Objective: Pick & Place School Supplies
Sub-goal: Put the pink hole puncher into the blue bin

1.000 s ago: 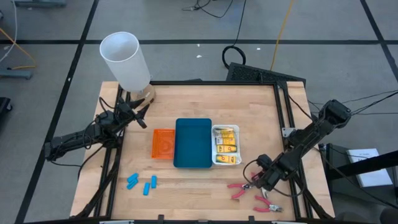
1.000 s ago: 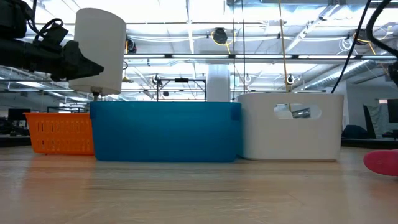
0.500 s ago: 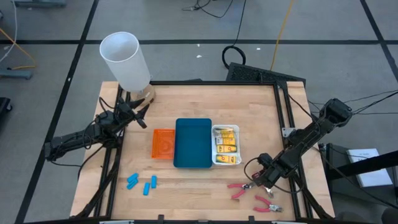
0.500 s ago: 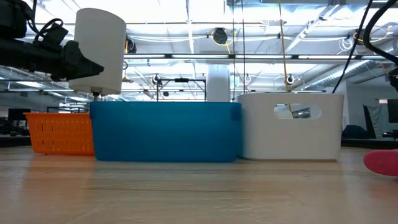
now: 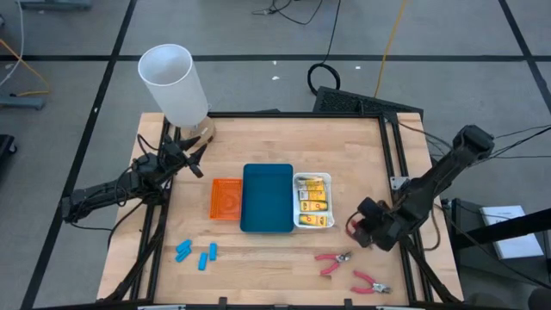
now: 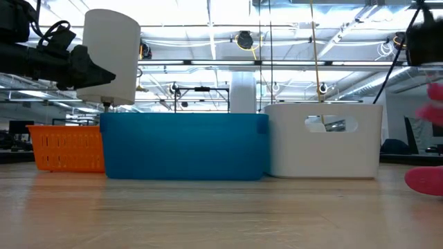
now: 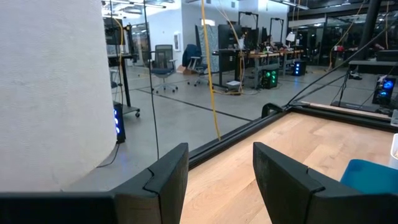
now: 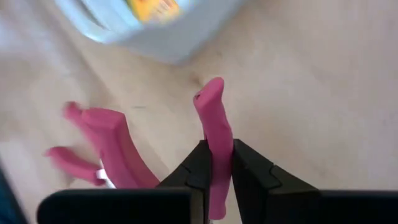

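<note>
My right gripper hangs over the table just right of the white tray, shut on a pink-handled plier. That plier shows as a pink blur in the low view. Two more pink-handled pliers lie flat near the near edge. Yellow-orange packets lie in the white tray. Four light-blue pieces lie at the near left. My left gripper waits open beside the tall white cylinder. My right gripper pinches one pink handle of the plier between its two fingers. The handle runs along the fingers and sticks out past their tips. The fingers slant down from above, and the plier is lifted clear of the table.
An orange tray and a blue tray sit side by side mid-table, left of the white tray. The white cylinder stands at the far left corner. Bare wood lies between the trays and the near edge, and along the table's right side.
My right gripper has risen from beside the pliers at the near right and moved toward the far edge, next to the white tray. It carried one pink-handled plier up off the table. The other two pliers stayed where they were.
</note>
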### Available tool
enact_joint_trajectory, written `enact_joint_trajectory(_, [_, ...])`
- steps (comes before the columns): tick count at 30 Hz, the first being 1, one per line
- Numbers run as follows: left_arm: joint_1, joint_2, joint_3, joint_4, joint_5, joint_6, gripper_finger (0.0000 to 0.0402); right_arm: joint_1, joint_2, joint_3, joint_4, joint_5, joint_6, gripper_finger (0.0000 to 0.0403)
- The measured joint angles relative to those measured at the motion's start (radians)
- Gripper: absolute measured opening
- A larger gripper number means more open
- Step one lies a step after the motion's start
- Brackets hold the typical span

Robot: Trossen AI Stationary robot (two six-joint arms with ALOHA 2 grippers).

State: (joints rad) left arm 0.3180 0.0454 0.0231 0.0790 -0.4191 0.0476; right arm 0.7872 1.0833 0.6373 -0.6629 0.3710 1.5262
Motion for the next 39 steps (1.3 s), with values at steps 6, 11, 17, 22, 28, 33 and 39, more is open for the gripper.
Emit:
enact_joint_trajectory(6, [0.0, 0.0, 0.0, 0.0, 0.0, 0.0, 0.0182, 0.0, -0.158, 0.001, 0.054, 0.152, -0.285, 0.0034])
enact_joint_trajectory(11, [0.0, 0.0, 0.0, 0.0, 0.0, 0.0, 0.0182, 0.0, -0.209, 0.001, 0.212, 0.365, -0.651, 0.0034])
enact_joint_trajectory(17, [0.0, 0.0, 0.0, 0.0, 0.0, 0.0, 0.0182, -0.053, -0.213, -0.107, 0.621, 0.479, -1.092, 0.0034])
enact_joint_trajectory(22, [0.0, 0.0, 0.0, 0.068, 0.058, -0.145, 0.0182, -0.185, -0.213, -0.276, 1.178, 0.404, -1.434, 0.0034])
enact_joint_trajectory(28, [0.0, 0.0, 0.0, 0.058, 0.059, -0.304, 0.0182, -0.395, -0.213, -0.402, 1.591, 0.052, -1.564, 0.0034])
enact_joint_trajectory(33, [0.0, 0.024, 0.0, 0.03, 0.057, -0.496, 0.0182, -0.536, -0.204, -0.406, 1.601, -0.102, -1.495, 0.0034])
enact_joint_trajectory(39, [-0.043, 0.128, 0.0, 0.193, 0.27, -0.518, 0.0182, -0.609, -0.157, -0.406, 1.648, -0.137, -1.475, 0.0035])
